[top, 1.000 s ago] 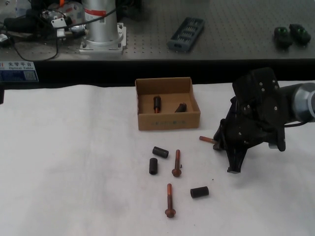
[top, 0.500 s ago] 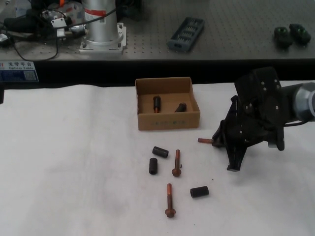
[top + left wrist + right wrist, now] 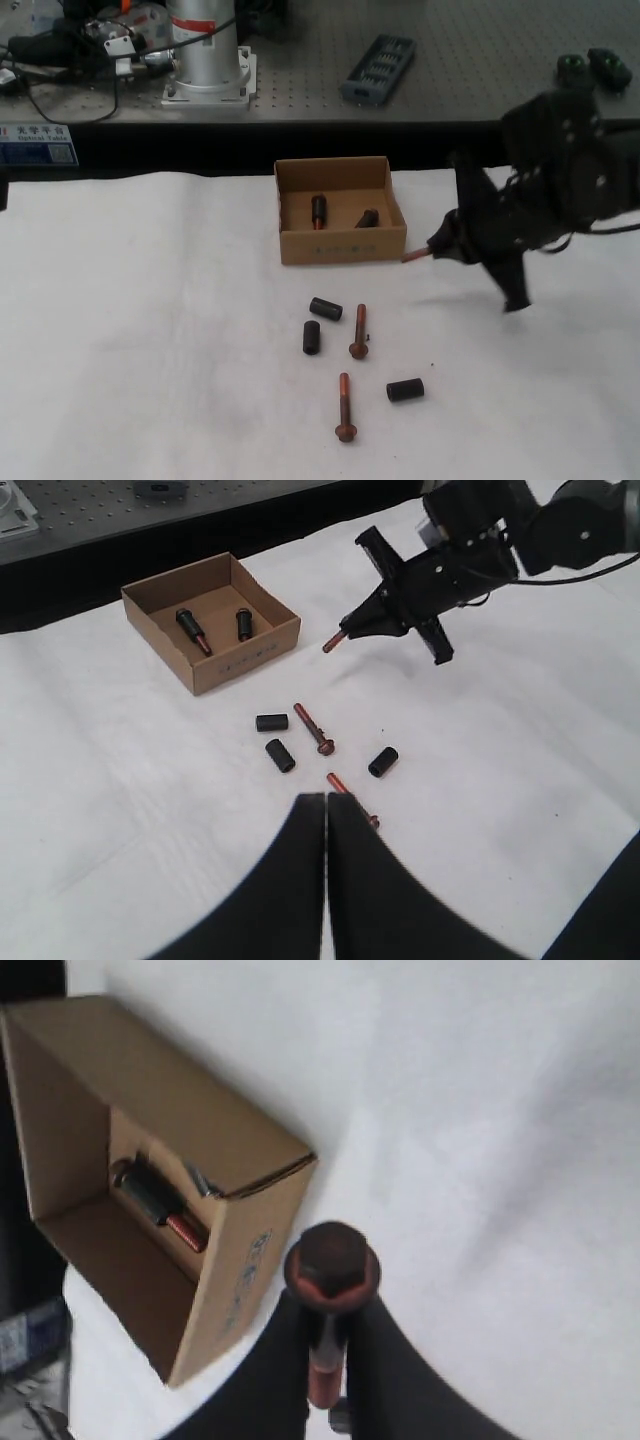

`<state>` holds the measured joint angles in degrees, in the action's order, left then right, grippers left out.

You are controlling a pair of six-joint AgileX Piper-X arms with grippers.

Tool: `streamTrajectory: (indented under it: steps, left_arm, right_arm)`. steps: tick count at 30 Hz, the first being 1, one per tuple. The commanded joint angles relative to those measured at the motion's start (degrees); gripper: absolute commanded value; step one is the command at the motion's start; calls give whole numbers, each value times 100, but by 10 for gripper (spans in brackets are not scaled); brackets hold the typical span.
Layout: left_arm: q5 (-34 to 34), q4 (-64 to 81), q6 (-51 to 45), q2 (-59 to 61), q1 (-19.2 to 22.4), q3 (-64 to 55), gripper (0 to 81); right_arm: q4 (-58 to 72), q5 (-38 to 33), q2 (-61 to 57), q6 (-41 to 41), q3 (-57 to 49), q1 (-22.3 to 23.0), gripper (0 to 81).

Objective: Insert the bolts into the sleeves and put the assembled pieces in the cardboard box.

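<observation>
On the front wall of the cardboard box [image 3: 342,243], a short line of dark print, too small to read. At the far left edge of the high view, a blue and white label [image 3: 37,145] with writing, also not readable.

In the right jaws, a held bolt [image 3: 330,1272], clamped by the shank, with the shank's end free beyond the fingertips and turned toward the box. Hangs above the white counter [image 3: 150,350], just beside the right front corner of the box and outside its walls; touching the cardboard or not, cannot tell.

Inside the box, one assembled piece [image 3: 319,211] near the middle and a second assembled piece [image 3: 367,218] to the right of it, apart.

In front of the box, flat on the counter and well apart from the right jaws: a far bolt [image 3: 359,330], a near bolt [image 3: 345,407], a first sleeve [image 3: 325,309] and a second sleeve [image 3: 312,337] left of the far bolt, a third sleeve [image 3: 405,390] right of the near bolt.

Left jaws pressed together, nothing between them, over the near part of the counter, well clear of the near bolt.
</observation>
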<state>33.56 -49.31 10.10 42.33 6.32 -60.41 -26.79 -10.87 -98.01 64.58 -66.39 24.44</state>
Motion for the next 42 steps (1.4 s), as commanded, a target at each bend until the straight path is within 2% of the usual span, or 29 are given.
streamTrajectory:
  steps: [1,9,11,14,23,24,27,30,33,38,42]
  left_arm:
    - [-32,55,60,156,-10,-12,6]
    - [-32,149,60,1018,-10,-12,6]
    - [-32,290,60,1331,56,-12,6]
    - [-32,571,8,1836,276,-12,6]
    - [-32,1950,-910,3374,1302,-12,1]
    - [-59,2108,-1010,3526,1418,-12,18]
    - [-537,2638,-1297,4040,1713,-12,122]
    - [-1051,3123,-1730,4538,1921,-12,295]
    - [-1559,3325,-2434,4968,2047,-12,390]
    - [-1669,3326,-3230,5465,2177,-12,357]
    - [-1657,3432,-3434,5762,2278,-12,313]
  right_arm:
    - [-17,-50,55,-112,-7,-43,29]
    - [-1396,-19,1284,-3426,30,-43,29]
    - [-1669,-19,1642,-4028,33,-43,29]
    - [-1973,-19,2156,-4522,33,-43,29]
    - [-2293,-19,3489,-4791,33,-43,29]
    - [-2344,-19,3586,-4791,33,-43,29]
    - [-2528,-19,3785,-4791,33,-43,29]
    - [-2731,-34,3887,-4791,33,-43,29]
    - [-2883,-39,3886,-4806,33,-43,29]
    - [-2910,-39,3871,-4940,33,-43,29]
    - [-2910,-39,3871,-4940,33,-43,29]
